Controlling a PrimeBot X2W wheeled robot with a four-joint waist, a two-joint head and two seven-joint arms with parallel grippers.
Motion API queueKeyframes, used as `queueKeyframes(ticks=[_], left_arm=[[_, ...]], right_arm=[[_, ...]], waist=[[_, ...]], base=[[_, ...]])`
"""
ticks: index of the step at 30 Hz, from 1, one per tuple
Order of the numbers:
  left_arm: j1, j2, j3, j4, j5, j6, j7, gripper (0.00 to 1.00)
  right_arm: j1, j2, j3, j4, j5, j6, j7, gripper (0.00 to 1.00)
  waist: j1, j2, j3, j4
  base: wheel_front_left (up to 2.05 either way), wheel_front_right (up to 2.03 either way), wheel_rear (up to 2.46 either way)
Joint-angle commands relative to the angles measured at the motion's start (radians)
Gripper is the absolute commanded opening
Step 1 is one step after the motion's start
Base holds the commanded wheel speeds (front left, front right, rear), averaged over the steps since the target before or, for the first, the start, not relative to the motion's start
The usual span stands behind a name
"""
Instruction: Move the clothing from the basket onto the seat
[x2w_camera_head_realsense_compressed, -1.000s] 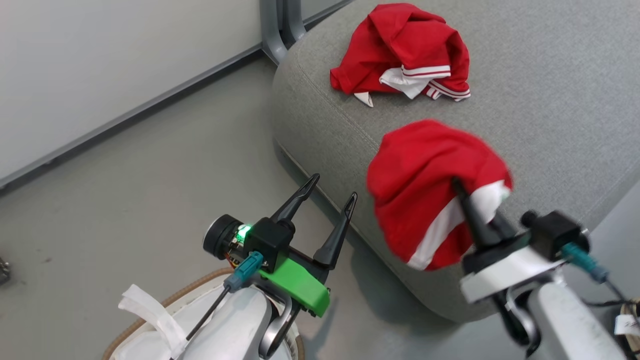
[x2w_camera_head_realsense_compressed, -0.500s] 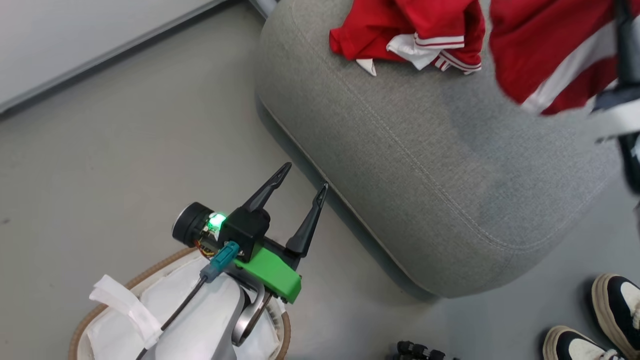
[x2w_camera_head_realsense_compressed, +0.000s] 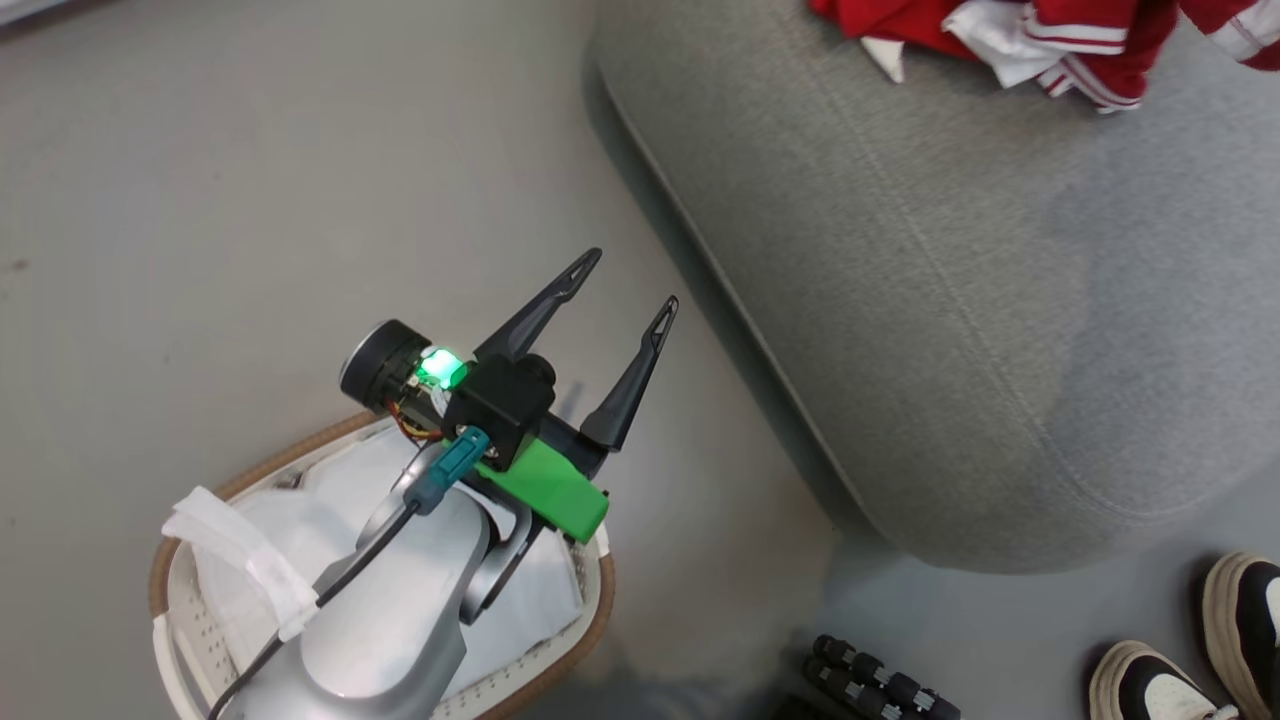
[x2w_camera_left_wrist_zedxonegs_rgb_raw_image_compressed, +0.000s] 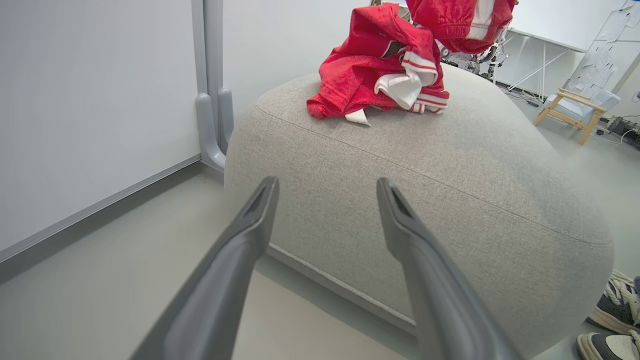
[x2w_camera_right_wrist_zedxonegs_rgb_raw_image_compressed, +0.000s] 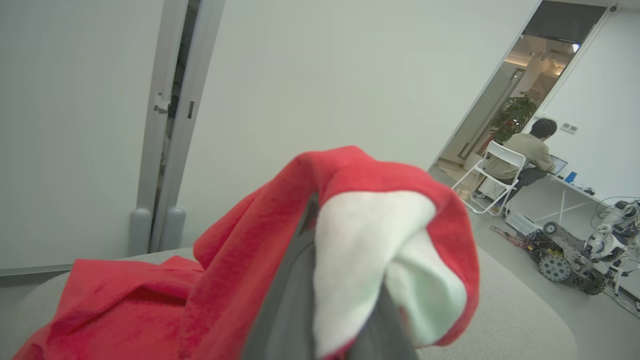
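The basket (x2w_camera_head_realsense_compressed: 262, 473), white perforated plastic with a brown woven-look rim, stands on the floor off the seat's near corner. A crumpled white liner cloth (x2w_camera_head_realsense_compressed: 545, 585) lies in it, and the left arm's pale forearm crosses above it. The left gripper (x2w_camera_head_realsense_compressed: 630, 280) hangs over the bare floor between basket and seat with its two dark fingers spread wide and nothing between them.

The seat (x2w_camera_head_realsense_compressed: 950, 300) carries part of the clothing (x2w_camera_left_wrist_zedxonegs_rgb_raw_image_compressed: 372, 75): a rumpled red heap with a white panel and striped trim, lying near the far left corner of the grey cushion, close to its edge. In the head view the heap's striped hem reaches just into the top edge.

The right gripper (x2w_camera_right_wrist_zedxonegs_rgb_raw_image_compressed: 340, 280) is clamped tight on a second garment (x2w_camera_right_wrist_zedxonegs_rgb_raw_image_compressed: 250, 260), red with a white panel, which drapes over both fingers and hides their tips. In the left wrist view this garment hangs in the air above and beyond the heap.

A pair of shoes (x2w_camera_head_realsense_compressed: 1150, 680) stands on the floor by the seat's near right edge.
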Motion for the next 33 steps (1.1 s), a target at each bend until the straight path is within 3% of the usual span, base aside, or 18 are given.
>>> queueKeyframes(ticks=[1,7,8,10,11,21,33], left_arm=[[-0.024,0.010,0.003,-0.004,0.012,-0.003,0.000,1.00],[-0.050,0.009,0.005,-0.011,0.013,-0.003,-0.001,1.00],[-0.052,0.007,0.006,-0.012,0.013,-0.003,0.000,1.00],[-0.056,0.008,0.010,-0.010,0.015,-0.003,0.000,1.00],[-0.057,0.007,0.011,-0.010,0.016,-0.003,0.000,1.00],[0.002,-0.003,0.042,0.001,0.007,-0.003,0.000,1.00],[0.112,-0.050,0.146,0.005,0.014,-0.003,-0.001,1.00]], right_arm=[[-0.015,0.014,0.000,0.016,-0.010,-0.001,-0.002,0.00],[0.007,0.055,-0.018,0.115,-0.031,-0.001,-0.002,0.00],[0.013,0.060,-0.026,0.132,-0.031,-0.001,-0.002,0.09],[0.022,0.073,-0.056,0.158,-0.017,-0.001,-0.002,0.43],[0.032,0.080,-0.069,0.168,-0.018,-0.001,-0.002,1.00],[0.188,0.135,-0.127,0.112,-0.008,-0.001,-0.002,1.00],[0.452,0.184,-0.049,-0.047,0.014,-0.001,-0.002,1.00]], waist=[[-0.0001,-0.0001,0.084,0.082],[-0.0001,-0.0001,0.115,0.121],[-0.0001,-0.0001,0.118,0.126],[-0.0001,-0.0001,0.122,0.132],[-0.0001,-0.0001,0.123,0.134],[-0.0001,-0.0001,0.035,0.108],[-0.0001,-0.0001,-0.147,0.107]], base=[[0.00,0.00,0.00],[0.00,0.00,0.00],[0.00,0.00,0.00],[0.00,0.00,0.00],[0.00,0.00,0.00],[0.00,0.00,0.00],[0.00,0.00,0.00]])
